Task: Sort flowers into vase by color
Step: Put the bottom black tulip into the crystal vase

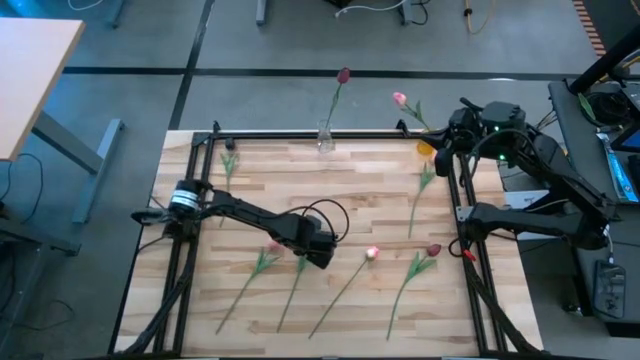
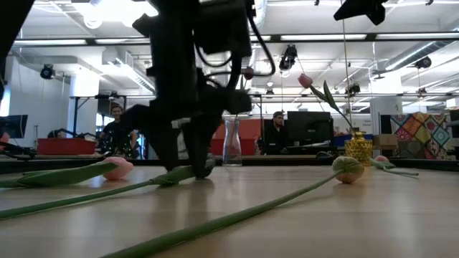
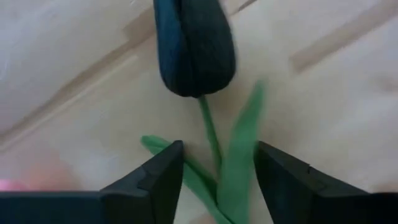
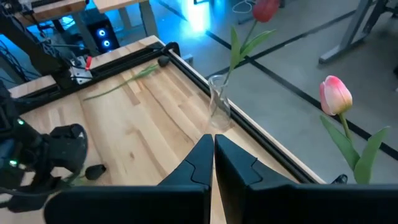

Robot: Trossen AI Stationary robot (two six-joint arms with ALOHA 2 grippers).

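Observation:
Several tulips lie flat on the wooden table [image 1: 330, 190]. My left gripper [image 3: 217, 149] points down over one of them, low over the table's near middle [image 1: 318, 252]. It is open, and its fingers stand on either side of the green stem [image 3: 210, 134] and leaves, just below the dark head [image 3: 194, 46]. A clear glass vase [image 1: 325, 140] at the far edge holds a maroon tulip [image 1: 343, 75]. A gold vase [image 1: 425, 147] holds a pink tulip [image 1: 399, 98]. My right gripper [image 4: 213, 146] is shut and empty, raised near the far right corner.
Other tulips [image 1: 262, 262] lie at the far left [image 1: 228, 160], beside my left gripper, at the near middle with a pink head [image 1: 372, 253], at the near right with a maroon head [image 1: 432, 250] and at the right [image 1: 425, 185]. Black rails [image 1: 190, 200] border the table. People sit beyond it [image 2: 276, 132].

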